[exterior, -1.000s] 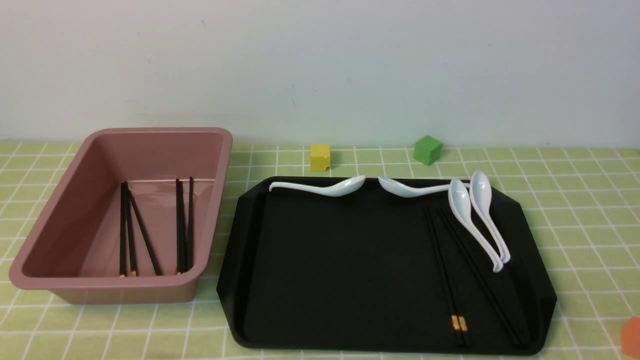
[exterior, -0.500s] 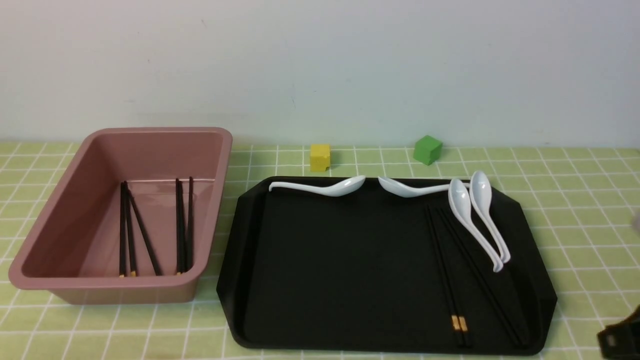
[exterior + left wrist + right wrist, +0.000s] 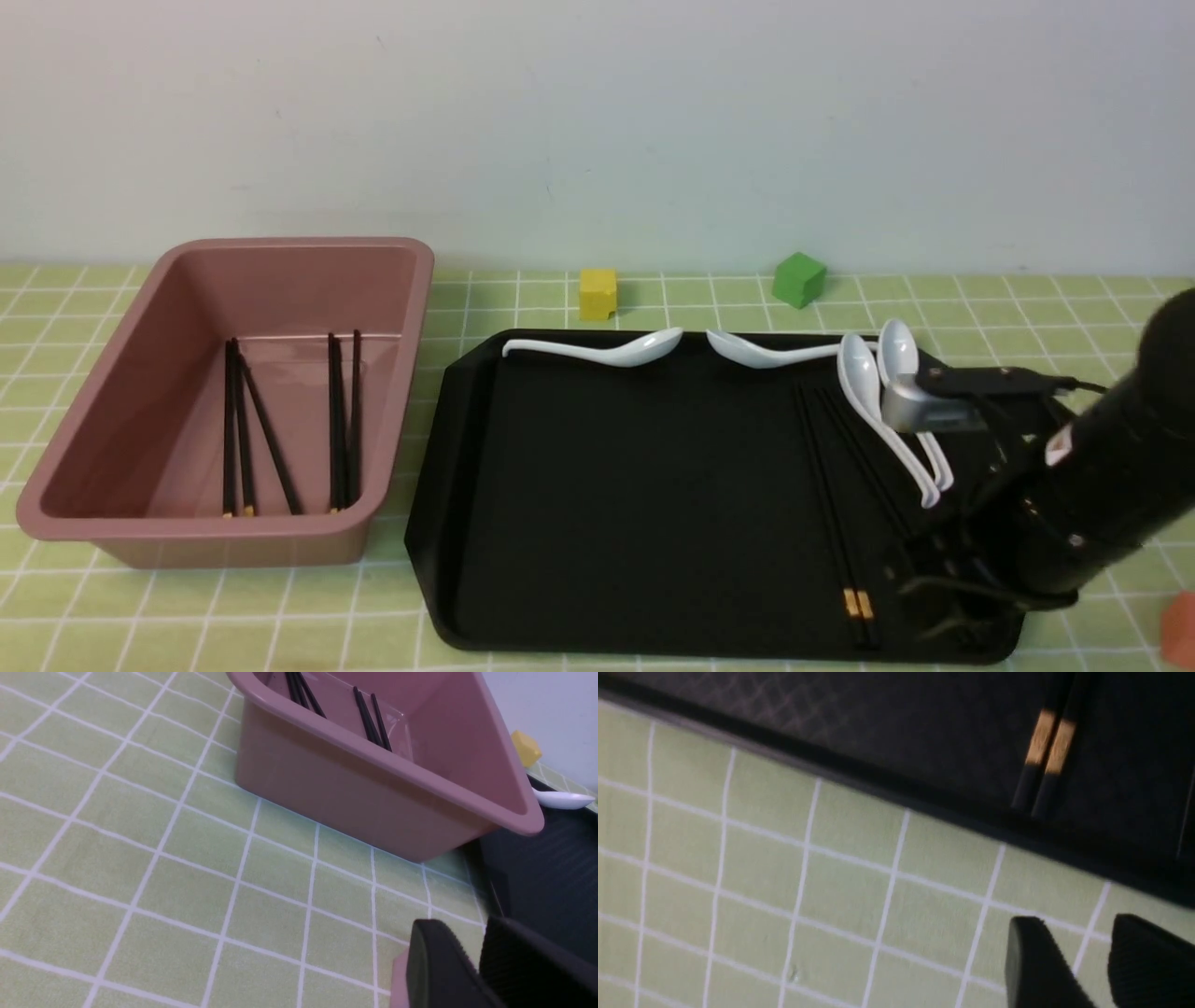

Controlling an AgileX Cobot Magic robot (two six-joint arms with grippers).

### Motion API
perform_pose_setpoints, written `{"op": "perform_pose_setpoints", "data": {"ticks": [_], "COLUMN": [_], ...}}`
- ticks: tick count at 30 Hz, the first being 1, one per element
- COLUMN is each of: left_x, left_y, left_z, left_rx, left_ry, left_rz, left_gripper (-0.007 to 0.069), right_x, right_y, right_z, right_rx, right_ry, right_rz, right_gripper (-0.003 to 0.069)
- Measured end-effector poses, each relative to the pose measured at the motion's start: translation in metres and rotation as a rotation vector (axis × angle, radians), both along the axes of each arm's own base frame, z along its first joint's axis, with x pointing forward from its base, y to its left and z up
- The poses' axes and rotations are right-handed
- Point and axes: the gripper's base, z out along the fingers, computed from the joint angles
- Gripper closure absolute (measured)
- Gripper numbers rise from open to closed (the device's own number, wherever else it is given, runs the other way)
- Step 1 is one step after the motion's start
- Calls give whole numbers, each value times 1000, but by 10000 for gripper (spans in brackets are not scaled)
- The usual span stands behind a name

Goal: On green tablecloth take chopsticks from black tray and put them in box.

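Shows chopsticks (image 3: 825, 499) in box (image 3: 224, 530) and black tray (image 3: 607, 523). Presents right gripper (image 3: 1080, 919) near tray, fingers released, and left gripper (image 3: 462, 922) near box, likewise parted.

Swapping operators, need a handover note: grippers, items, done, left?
Left gripper: open, nothing held, near the box.
Right gripper: open, nothing held, over the right side of the black tray.
Done: several chopsticks in the box.
Left: the chopsticks in the tray, a banded pair plus at least one beside the spoons.
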Motion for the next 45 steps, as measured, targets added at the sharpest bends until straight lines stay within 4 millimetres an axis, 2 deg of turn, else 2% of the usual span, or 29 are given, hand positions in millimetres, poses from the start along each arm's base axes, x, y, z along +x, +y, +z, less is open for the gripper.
{"op": "perform_pose_setpoints", "data": {"ticks": [4, 9, 15, 18, 23, 26, 28, 32, 34, 37, 38, 39, 40, 41, 42, 45], "left_x": [0, 0, 0, 0, 0, 0, 0, 0, 0, 0, 0, 0, 0, 0, 0, 0], "left_y": [0, 0, 0, 0, 0, 0, 0, 0, 0, 0, 0, 0, 0, 0, 0, 0], "left_z": [0, 0, 0, 0, 0, 0, 0, 0, 0, 0, 0, 0, 0, 0, 0, 0], "left_rx": [0, 0, 1, 1, 1, 1, 1, 1, 1, 1, 1, 1, 1, 1, 1, 1], "left_ry": [0, 0, 0, 0, 0, 0, 0, 0, 0, 0, 0, 0, 0, 0, 0, 0], "left_rz": [0, 0, 0, 0, 0, 0, 0, 0, 0, 0, 0, 0, 0, 0, 0, 0], "left_gripper": [459, 456, 447, 445, 443, 440, 440, 438, 438, 438, 438, 438, 438, 438, 438, 436], "right_x": [27, 52, 65, 69, 69, 69, 69, 70, 74, 78, 82, 83, 83, 85, 87, 92], "right_y": [17, 27, 31, 32, 31, 31, 31, 36, 46, 61, 80, 93, 95, 120, 128, 171], "right_z": [-8, -29, -65, -69, -69, -68, -66, -47, -14, 16, 44, 58, 60, 78, 83, 95], "right_rx": [-31, -73, -110, -120, -131, -142, -141, -126, -80, -19, 63, 109, 111, 191, 219, 327], "right_ry": [-35, 0, 84, 92, 99, 109, 122, 161, 141, 91, 19, -25, -34, -113, -139, -244], "right_rz": [-30, -55, -90, -87, -80, -71, -65, -49, -27, 18, 75, 109, 119, 190, 202, 291], "right_gripper": [314, 303, 303, 305, 375, 482, 524, 524, 524, 524, 524, 524, 524, 524, 524, 524]}}
